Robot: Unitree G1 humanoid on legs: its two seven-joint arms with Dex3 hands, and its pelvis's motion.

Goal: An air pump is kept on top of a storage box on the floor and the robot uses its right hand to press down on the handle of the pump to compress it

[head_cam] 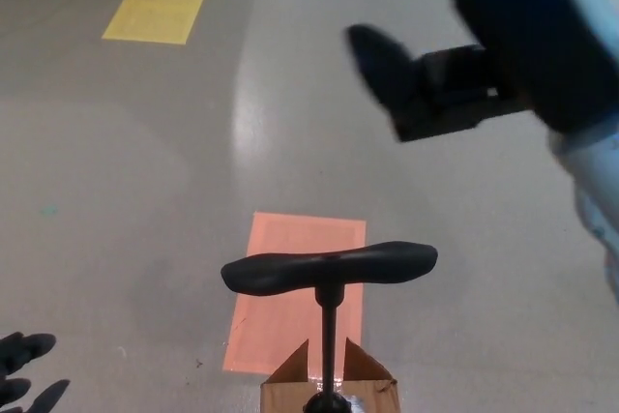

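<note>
Nearest the camera, at the bottom edge of the head view, the storage box (331, 392) stands on the floor (126, 181) with its cardboard flaps raised. The air pump (330, 336) rises from the top of the box. Its thin shaft is upright and appears fully extended. The black handle (329, 267) sits crosswise at the top of the shaft, with nothing touching it.

At the lower left corner of the view, only the fingertips of the left robot hand (24, 374) show. They are spread apart and hold nothing.

Beyond the box, an orange floor marker (298, 287) lies directly behind the pump. A yellow floor marker (158, 8) lies farther off, toward the upper left.

The right robot hand (426, 84) enters from the upper right. It is blurred, and sits high above the handle and well apart from it. One thick finger points left. No object is held, but the blur prevents a reading of whether the fingers are apart or closed.

Step in hand, as judged: approach. Compression has not begun.

Next move calls for:
1. Bring the right robot hand over the centre of the handle, above the shaft.
2. Seat it flat on the handle.
3. Press straight down; an off-centre load could tip the pump or the box.
</note>
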